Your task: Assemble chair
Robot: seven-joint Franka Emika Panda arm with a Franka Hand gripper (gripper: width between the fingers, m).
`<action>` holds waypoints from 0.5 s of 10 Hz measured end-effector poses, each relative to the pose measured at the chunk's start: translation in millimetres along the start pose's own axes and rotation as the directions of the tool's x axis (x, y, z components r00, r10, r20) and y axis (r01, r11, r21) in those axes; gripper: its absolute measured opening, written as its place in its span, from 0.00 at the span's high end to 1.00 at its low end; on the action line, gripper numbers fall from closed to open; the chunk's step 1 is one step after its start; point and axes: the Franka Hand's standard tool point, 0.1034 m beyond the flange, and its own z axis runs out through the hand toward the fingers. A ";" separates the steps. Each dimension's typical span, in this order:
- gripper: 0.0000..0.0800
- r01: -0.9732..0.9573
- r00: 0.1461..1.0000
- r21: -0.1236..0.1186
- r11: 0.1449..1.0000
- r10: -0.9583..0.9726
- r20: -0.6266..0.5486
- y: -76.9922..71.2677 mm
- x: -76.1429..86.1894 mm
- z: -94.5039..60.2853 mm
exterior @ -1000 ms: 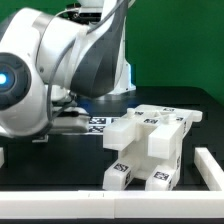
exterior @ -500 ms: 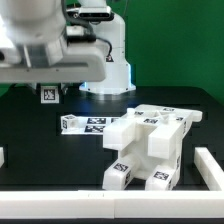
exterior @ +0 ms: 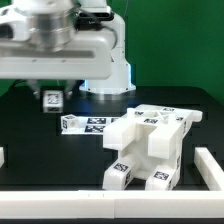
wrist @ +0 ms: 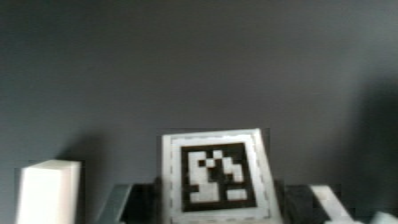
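Green backdrop [exterior: 170,40] behind a black table [exterior: 40,150], which is bounded by a white rail [exterior: 207,165] along the front and the exterior view's right. The robot arm [exterior: 60,40] fills the upper part of the exterior view towards its left. The gripper [wrist: 221,200] is clamped on a small white tagged part [exterior: 52,99], jaws closed against either side of it. In the wrist view the part [wrist: 217,168] stands upright with its tag facing the camera. It hangs under the arm and appears clear of the table. A loose tagged bar [exterior: 85,123] lies flat on the table, near the held part and on the exterior view's right of it. The partly built chair assembly [exterior: 150,140] sits just beyond the bar's far end, towards the exterior view's right, with several tags visible on its lower faces. A white upright edge [wrist: 54,190] shows beside the gripper in the wrist view; it cannot be identified.
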 end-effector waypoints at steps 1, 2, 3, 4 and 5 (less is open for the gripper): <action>0.64 -0.051 0.996 0.019 0.998 0.053 -0.074 -24.8 6.1 -20.5; 0.64 -0.062 0.985 0.027 0.998 0.066 -0.159 -51.7 12.1 -41.6; 0.64 -0.069 0.961 0.024 0.997 0.073 -0.265 -63.6 17.1 -49.6; 0.64 -0.067 0.946 -0.046 0.997 0.049 -0.320 -63.0 15.4 -47.6; 0.64 -0.062 0.922 -0.047 0.997 0.039 -0.385 -63.2 20.3 -48.2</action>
